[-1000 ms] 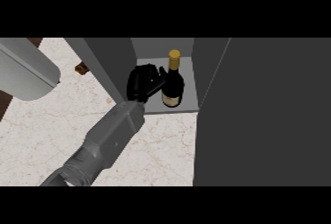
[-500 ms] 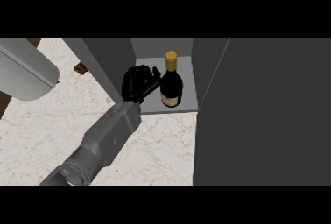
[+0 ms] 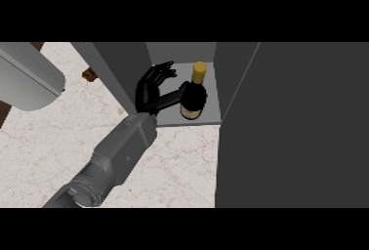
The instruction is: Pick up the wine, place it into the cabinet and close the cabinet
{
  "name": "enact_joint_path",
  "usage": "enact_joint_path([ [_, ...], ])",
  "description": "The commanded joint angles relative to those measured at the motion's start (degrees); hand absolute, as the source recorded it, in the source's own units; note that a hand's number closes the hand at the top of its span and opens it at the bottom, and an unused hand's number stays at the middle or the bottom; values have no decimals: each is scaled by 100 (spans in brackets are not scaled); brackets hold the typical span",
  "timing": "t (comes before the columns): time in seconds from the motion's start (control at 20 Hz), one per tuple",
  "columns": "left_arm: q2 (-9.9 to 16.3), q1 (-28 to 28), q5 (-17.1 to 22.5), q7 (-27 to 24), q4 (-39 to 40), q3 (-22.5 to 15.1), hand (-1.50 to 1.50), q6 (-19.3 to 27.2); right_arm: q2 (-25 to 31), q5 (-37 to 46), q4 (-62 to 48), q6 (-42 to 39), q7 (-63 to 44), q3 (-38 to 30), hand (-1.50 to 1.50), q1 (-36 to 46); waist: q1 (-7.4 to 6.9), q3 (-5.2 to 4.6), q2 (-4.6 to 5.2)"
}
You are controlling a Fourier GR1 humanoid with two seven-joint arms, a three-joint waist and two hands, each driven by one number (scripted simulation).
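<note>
A dark wine bottle (image 3: 192, 97) with a gold cap leans to the right on the floor of the open grey cabinet (image 3: 167, 120), close to its right wall. My left hand (image 3: 151, 92) is inside the cabinet just left of the bottle. Its fingers are straight and spread, pointing to the back, and the thumb reaches toward the bottle's body; I cannot tell if it touches. My grey forearm (image 3: 119, 149) runs in from the lower left. The right hand does not show.
The cabinet's dark door (image 3: 302, 127) stands open and fills the right side of the view. A large pale grey rounded object (image 3: 29, 78) sits at the upper left, with a small brown thing (image 3: 89, 74) beside it. Marble counter (image 3: 43, 146) lies below.
My left hand was curled just left of the bottle a second ago. It has since uncurled its fingers and drawn a little left, leaving the bottle leaning in the cabinet.
</note>
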State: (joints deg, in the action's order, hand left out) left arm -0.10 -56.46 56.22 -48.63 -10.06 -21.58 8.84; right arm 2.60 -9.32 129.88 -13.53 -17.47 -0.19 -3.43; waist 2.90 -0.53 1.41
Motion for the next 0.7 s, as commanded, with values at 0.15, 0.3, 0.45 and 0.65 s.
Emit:
enact_joint_path([
  [0.15,177,323,-184,-414,-373,25,-150,28,-116,273,236,154,-114,200,-150,-143,-271,52,-149],
  [0.3,208,507,-225,-315,-635,-43,-150,158,-205,481,243,206,-145,438,-150,-129,-336,51,-167],
  [0.45,346,847,-342,-124,-1160,-218,-150,128,-128,247,31,92,86,130,-150,-191,-394,57,-187],
  [0.65,439,1351,-658,207,-2276,-622,-150,500,-11,132,334,154,-327,49,-150,-150,-446,56,-213],
])
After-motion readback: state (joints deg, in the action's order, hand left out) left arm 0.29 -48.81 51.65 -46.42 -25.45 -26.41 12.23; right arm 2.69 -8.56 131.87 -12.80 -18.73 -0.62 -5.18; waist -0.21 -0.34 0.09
